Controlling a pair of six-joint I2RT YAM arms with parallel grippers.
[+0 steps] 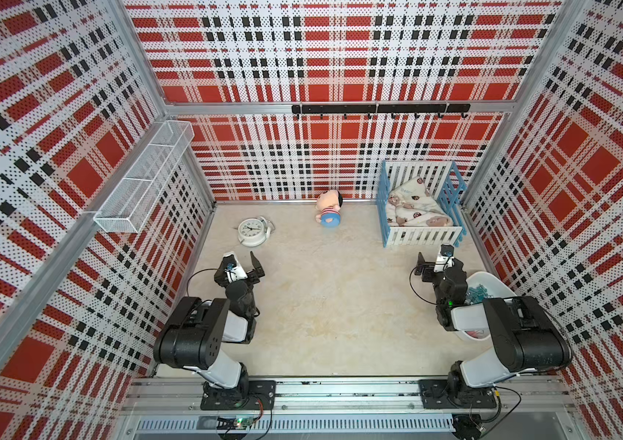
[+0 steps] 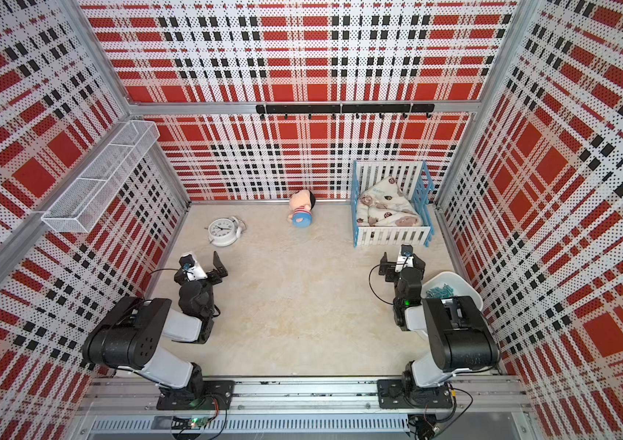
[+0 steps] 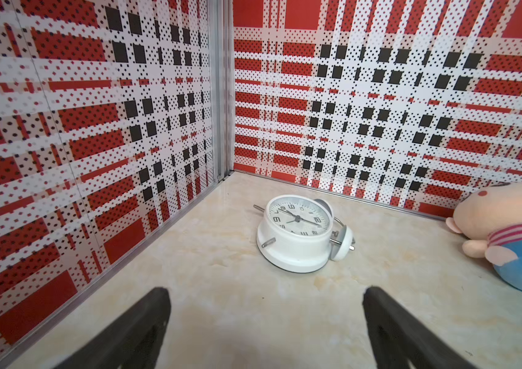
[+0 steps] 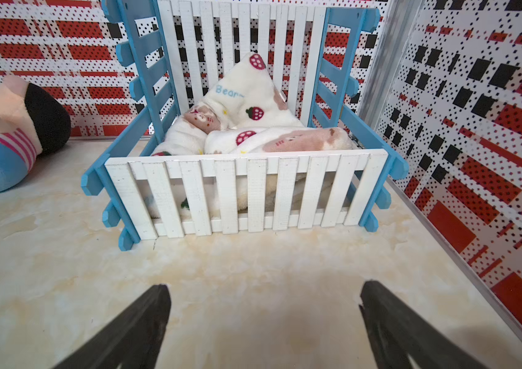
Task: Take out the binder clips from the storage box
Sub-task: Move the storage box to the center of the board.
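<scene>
Grippers number two, and both stand wide with nothing between their fingers: the left gripper [image 3: 265, 289] and the right gripper [image 4: 264, 284] each hang over bare table.

One storage box [image 1: 482, 275] shows in both top views. It lies behind the right gripper and off to its right, close to the right wall, with that arm's forearm and elbow covering most of it. The binder clips [image 1: 479, 293] sit inside it as one tangled teal heap. They are too small and too overlapped to count, and a speck of pink shows at the box's near end under the arm. No clip lies on the table.

One toy crib [image 4: 246, 191] stands just ahead of the right gripper, apart from it, holding one crumpled blanket [image 4: 253, 105].

One white alarm clock [image 3: 298, 230] lies face up ahead of the left gripper, well apart from it.

One plush doll [image 1: 329, 211] lies against the back wall, ahead and to the right of the left gripper, ahead and to the left of the right one.

One wire-mesh basket [image 1: 142, 179] of three compartments hangs on the wall to the left of the left gripper, above it. One black hook rail [image 1: 378, 109] runs along the back wall, high up.
</scene>
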